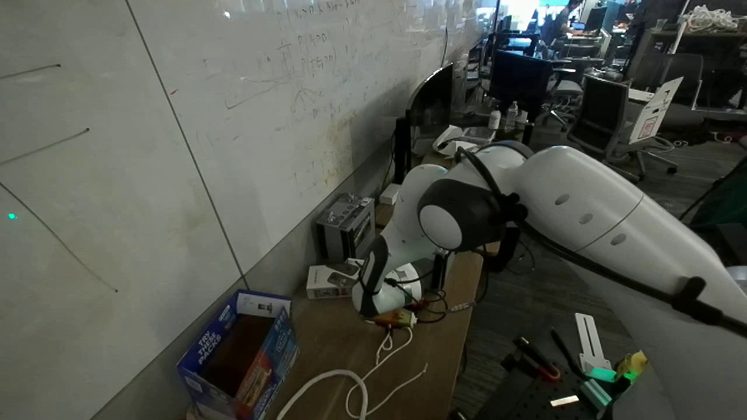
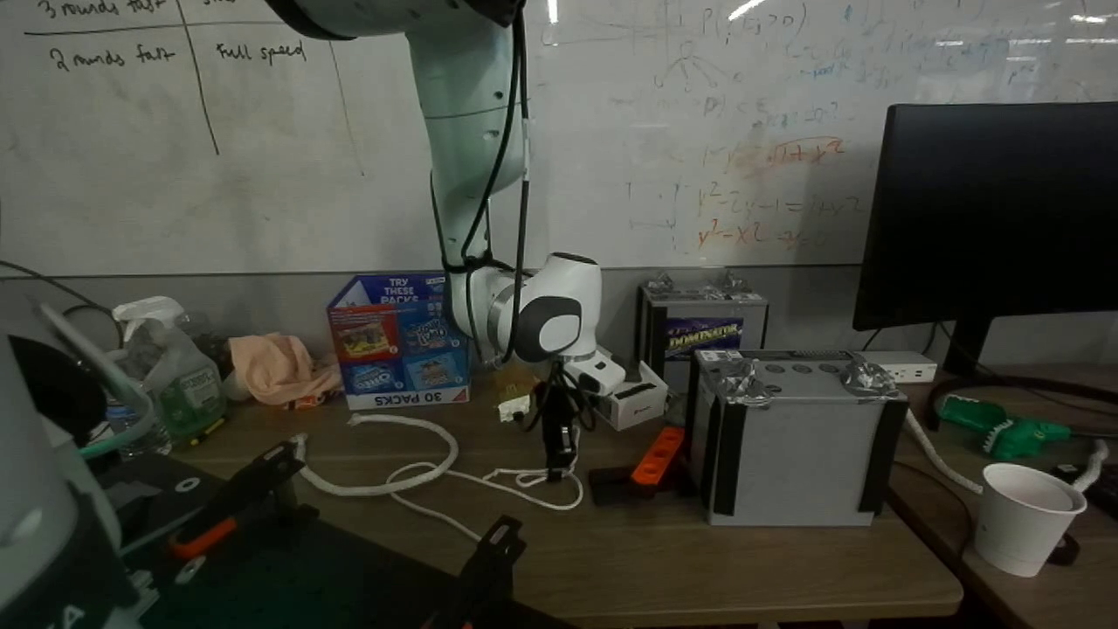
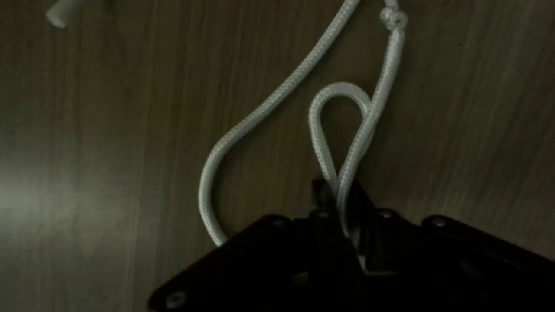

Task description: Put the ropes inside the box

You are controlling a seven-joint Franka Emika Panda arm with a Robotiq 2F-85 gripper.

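A thin white rope (image 1: 385, 357) lies in loops on the table, and it also shows in an exterior view (image 2: 533, 500) and the wrist view (image 3: 318, 125). A thicker white rope (image 1: 335, 373) curves beside it, also visible in an exterior view (image 2: 384, 489). My gripper (image 3: 338, 195) points down at the table, its fingers shut on a folded bight of the thin rope. It also shows in an exterior view (image 2: 559, 472); elsewhere the wrist mostly hides it. The open blue box (image 1: 285, 347) stands against the whiteboard, away from the gripper, its brown inside showing. It appears in an exterior view (image 2: 403, 349) too.
An orange tool (image 2: 659, 456) and a large grey case (image 2: 795, 463) stand right of the gripper. A small white box (image 2: 636, 400) and another grey case (image 2: 712, 325) are behind. A spray bottle (image 2: 188, 393) and a pink cloth (image 2: 284, 367) are left of the box.
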